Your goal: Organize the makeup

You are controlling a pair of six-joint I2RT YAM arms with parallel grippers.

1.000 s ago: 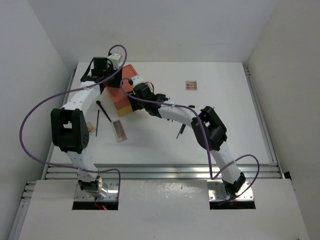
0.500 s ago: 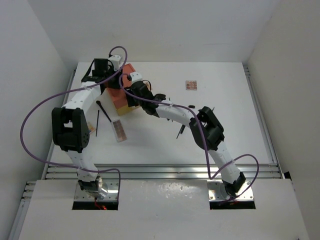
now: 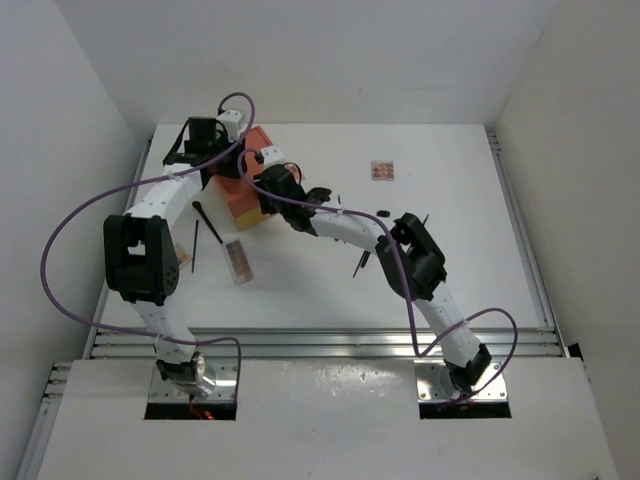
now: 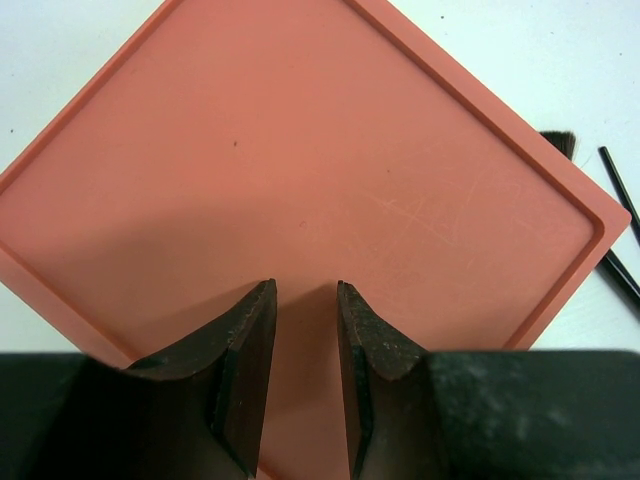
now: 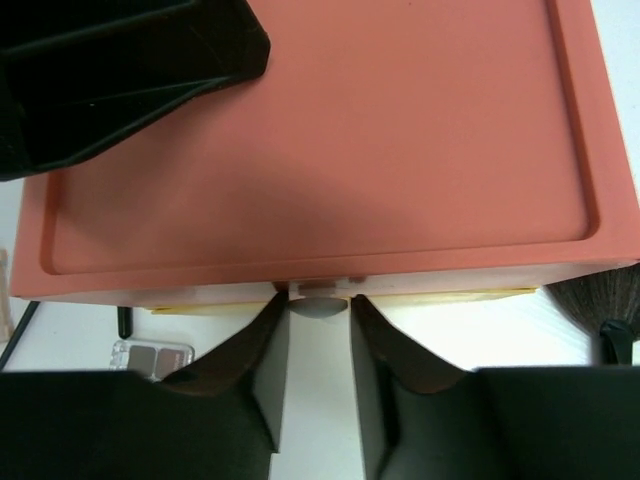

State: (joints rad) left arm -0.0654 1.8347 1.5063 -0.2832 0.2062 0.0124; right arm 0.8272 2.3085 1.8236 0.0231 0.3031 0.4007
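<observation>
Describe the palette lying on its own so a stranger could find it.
Find the orange drawer box near the table's back-left corner. To its right lies a small squarish palette of pink-brown squares. Unlike the longer palette by the brushes, it sits alone.

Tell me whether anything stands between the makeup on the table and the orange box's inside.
The drawer front looks shut, closing off the box; the right gripper has its jaws either side of the grey knob. Nothing else visible blocks it.

Right gripper [image 5: 319,307] has its fingers snug on both sides of the little grey knob [image 5: 320,303] on the front of the orange drawer box [image 5: 330,140]. The left arm [image 5: 110,70] covers the lid's far left corner. A small palette [image 5: 152,353] lies on the table to the left, and fan brush [image 5: 590,300] bristles show on the right.
</observation>
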